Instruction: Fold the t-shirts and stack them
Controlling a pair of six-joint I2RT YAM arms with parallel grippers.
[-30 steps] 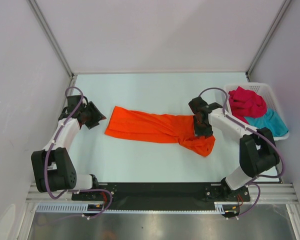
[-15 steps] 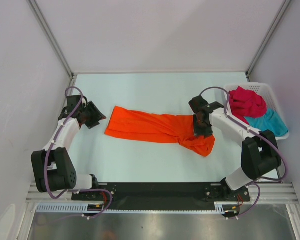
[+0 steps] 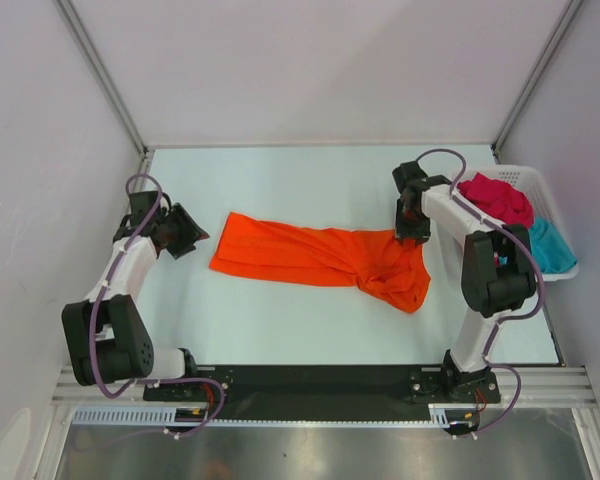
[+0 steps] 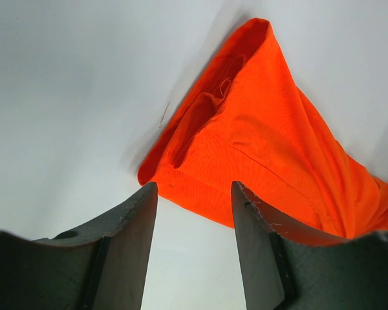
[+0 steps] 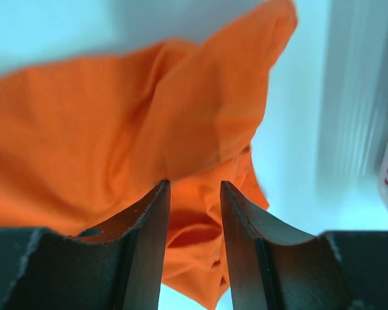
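Orange t-shirt (image 3: pixel 315 257): top view, bunched lengthwise on the table (image 3: pixel 280 185), between both claws.
Left gripper (image 3: pixel 187 232): just off the shirt's left end.
Right gripper (image 3: pixel 412 230): at its far right corner.
Basket (image 3: pixel 520 175): beyond the right claw, holding the red t-shirt (image 3: pixel 495 197) and teal t-shirt (image 3: pixel 552 245).
Left wrist: jaws wide apart, empty, shirt ahead.
Right wrist: jaws narrowly parted, orange cloth showing through the gap.

- My left arm (image 3: pixel 130 262) reaches forward along the left side, with the elbow bent and the wrist turned inward, to the right.
- My left gripper (image 4: pixel 194 190) sits low and points to the right. Its two fingers (image 4: pixel 126 245) stand well apart, with nothing between them.
- My right arm (image 3: pixel 455 212) is folded steeply, and the forearm goes far and to the left.
- My right gripper (image 5: pixel 195 187) tilts downward. Its fingers are parted by a narrower gap, and I see nothing pinched.
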